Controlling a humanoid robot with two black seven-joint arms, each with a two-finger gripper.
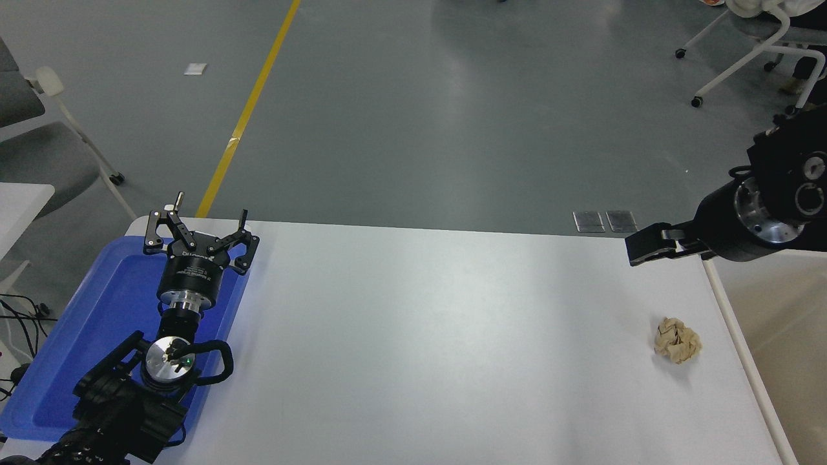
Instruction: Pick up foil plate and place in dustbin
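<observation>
No foil plate shows anywhere in the head view; it is hidden or out of view. The dustbin [727, 309] stands against the table's right edge, and its off-white rim and beige inner wall show. My right gripper [639, 250] reaches in from the right edge, seen side-on, above the table's far right corner next to the dustbin's far rim. Nothing shows in it. My left gripper [197, 226] is parked at the lower left over the blue tray, open and empty.
A small crumpled tan paper ball [676, 340] lies on the white table [439, 336] near the dustbin. A flat blue plastic tray [97, 323] sits at the table's left end. Office chairs stand on the grey floor beyond.
</observation>
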